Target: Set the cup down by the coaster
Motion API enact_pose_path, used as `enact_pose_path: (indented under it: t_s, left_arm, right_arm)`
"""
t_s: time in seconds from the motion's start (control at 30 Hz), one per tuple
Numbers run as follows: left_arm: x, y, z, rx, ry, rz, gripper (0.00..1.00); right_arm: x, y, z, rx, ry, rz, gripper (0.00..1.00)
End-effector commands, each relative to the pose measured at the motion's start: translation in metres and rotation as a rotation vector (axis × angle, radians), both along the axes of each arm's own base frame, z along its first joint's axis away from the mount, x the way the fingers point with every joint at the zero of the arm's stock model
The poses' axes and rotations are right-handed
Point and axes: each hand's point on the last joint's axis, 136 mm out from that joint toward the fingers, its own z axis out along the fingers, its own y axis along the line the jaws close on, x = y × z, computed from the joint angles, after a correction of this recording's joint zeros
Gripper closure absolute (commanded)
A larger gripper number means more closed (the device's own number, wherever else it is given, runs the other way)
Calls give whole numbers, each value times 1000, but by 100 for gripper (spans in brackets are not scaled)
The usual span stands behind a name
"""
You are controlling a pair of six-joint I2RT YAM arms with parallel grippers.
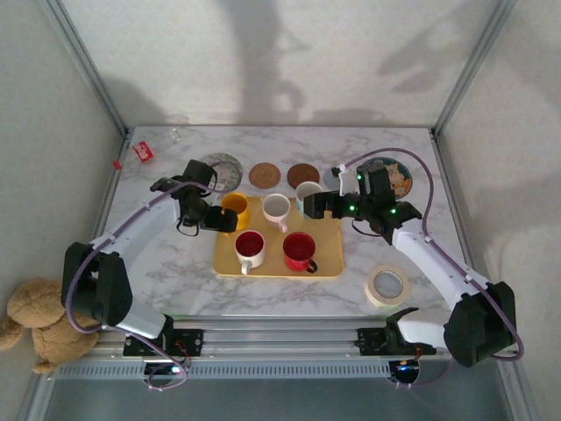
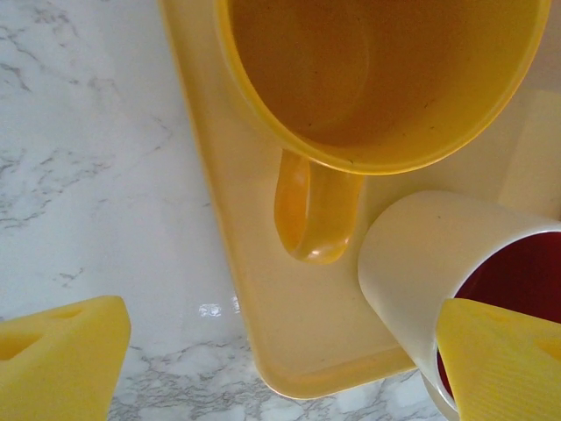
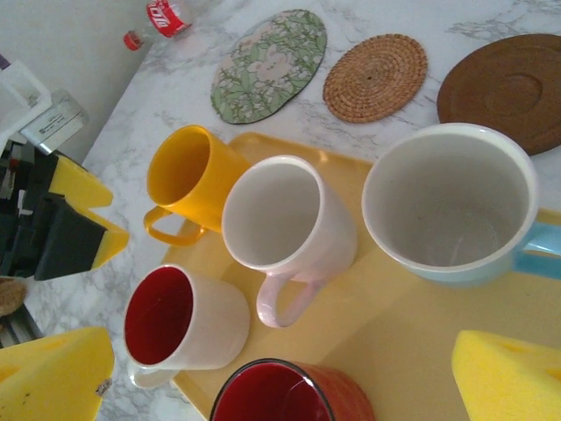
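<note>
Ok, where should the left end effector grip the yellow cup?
Probably the handle, coming from the tray's left edge: the yellow cup stands upright with its handle pointing out toward the open left end effector, and the white cup crowds its right.

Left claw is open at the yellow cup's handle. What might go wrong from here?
1. One finger of the left claw hangs over the red-lined cup, which sits close to the yellow cup's handle. Closing may hit or pinch that cup too.
2. The other finger is outside the tray. If it is low, it might catch the rim and shove the tray.
</note>
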Motion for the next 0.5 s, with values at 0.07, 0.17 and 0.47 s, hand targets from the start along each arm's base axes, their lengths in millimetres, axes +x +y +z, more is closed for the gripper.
enact_pose_path:
  t_s: [0.07, 0.17, 0.47]
  left_arm:
    - [-4, -5, -14, 8, 50, -33, 11]
    - [-1, -4, -18, 25, 53, -27, 11]
    - [4, -3, -31, 51, 69, -15, 14]
  right_arm:
    - [9, 0, 6, -14, -35, -23, 1]
    - [10, -1, 3, -27, -23, -32, 1]
    - [17, 1, -5, -48, -2, -36, 1]
